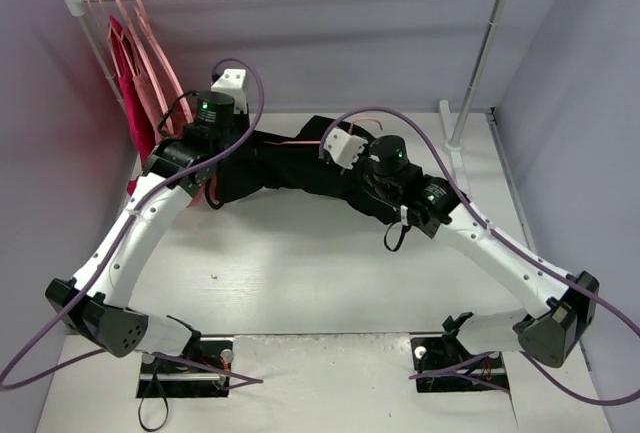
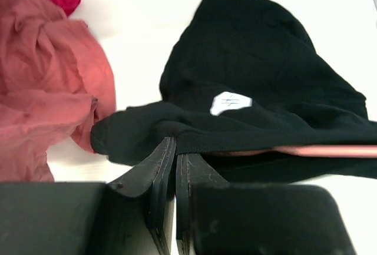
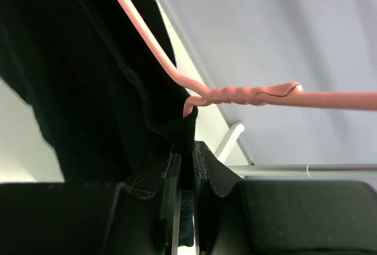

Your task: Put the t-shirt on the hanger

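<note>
- The t-shirt (image 1: 290, 168) is stretching across the back of the surface (image 1: 300, 263), between the two hands.
- The hanger (image 3: 235, 95) is sitting partly inside the t-shirt. Its twisted neck is poking out of the fabric by the right hand, and one pink bar is showing under a black edge in the left wrist view.
- The left hand (image 2: 176, 175) is clamping down on a folded black edge, its jaws almost meeting.
- The right hand (image 3: 187, 166) is pinching a tuck of t-shirt just below the hanger's neck, its jaws nearly closed on the cloth.
- The t-shirt is looking light, soft and floppy, so it is likely sagging wherever it is not being held; hems and seams are probably giving the firmest pinch.
- The hanger is looking thin, stiff and smooth, so cloth may be sliding along it easily.
- A pink garment (image 2: 47, 90) is lying just beside the left grip and risks getting caught.
</note>
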Controlling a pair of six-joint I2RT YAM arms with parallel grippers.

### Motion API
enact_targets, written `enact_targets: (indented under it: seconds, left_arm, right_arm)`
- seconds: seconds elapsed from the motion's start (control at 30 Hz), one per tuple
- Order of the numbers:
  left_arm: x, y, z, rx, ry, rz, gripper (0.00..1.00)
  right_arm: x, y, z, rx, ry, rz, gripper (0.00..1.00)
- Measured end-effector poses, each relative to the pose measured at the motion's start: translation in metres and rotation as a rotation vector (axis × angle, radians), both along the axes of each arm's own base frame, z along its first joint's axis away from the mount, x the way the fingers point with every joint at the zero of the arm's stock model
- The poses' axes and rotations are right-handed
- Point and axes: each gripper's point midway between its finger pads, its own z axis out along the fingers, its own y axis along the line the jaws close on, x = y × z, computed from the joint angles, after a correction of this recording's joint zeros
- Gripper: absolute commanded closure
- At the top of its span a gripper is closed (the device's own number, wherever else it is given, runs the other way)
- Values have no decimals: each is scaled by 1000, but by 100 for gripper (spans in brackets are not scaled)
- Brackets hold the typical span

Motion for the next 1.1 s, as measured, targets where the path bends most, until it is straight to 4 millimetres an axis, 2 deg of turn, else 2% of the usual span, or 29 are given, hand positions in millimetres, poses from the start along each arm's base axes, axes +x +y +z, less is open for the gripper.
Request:
enact_targets:
  seconds: [0.2, 0.33, 0.4, 0.47, 0.63, 0.7, 0.77, 0.83, 0.93, 1.1]
  left_arm:
    - [-2, -21, 19, 57, -41, -29, 100]
    - [2, -24, 33, 53, -59, -25, 100]
    - [2, -25, 47, 43, -78, -25, 100]
    - [1, -28, 71, 22, -115, -31, 100]
    - [-9, -48, 151, -63, -281, -86, 98]
    - [-19, -53, 172, -91, -328, -112, 98]
    - [-28, -55, 181, -109, -351, -131, 97]
    - [-32, -55, 177, -113, -352, -141, 97]
    - [-36, -56, 144, -84, -289, -160, 96]
    - [-36, -70, 62, -17, -118, -224, 92]
  right_arm:
    - [8, 14, 9, -14, -21, 19, 100]
    - [7, 27, 34, 47, -59, 82, 100]
    - [6, 34, 57, 97, -92, 126, 100]
    - [1, 41, 89, 154, -136, 182, 100]
    - [-25, 49, 189, 307, -299, 331, 100]
    - [-41, 47, 215, 350, -354, 382, 100]
    - [-52, 44, 222, 368, -378, 413, 100]
    - [-57, 44, 206, 368, -371, 430, 100]
    - [-59, 46, 149, 345, -286, 436, 100]
    - [-60, 54, 16, 268, -33, 446, 100]
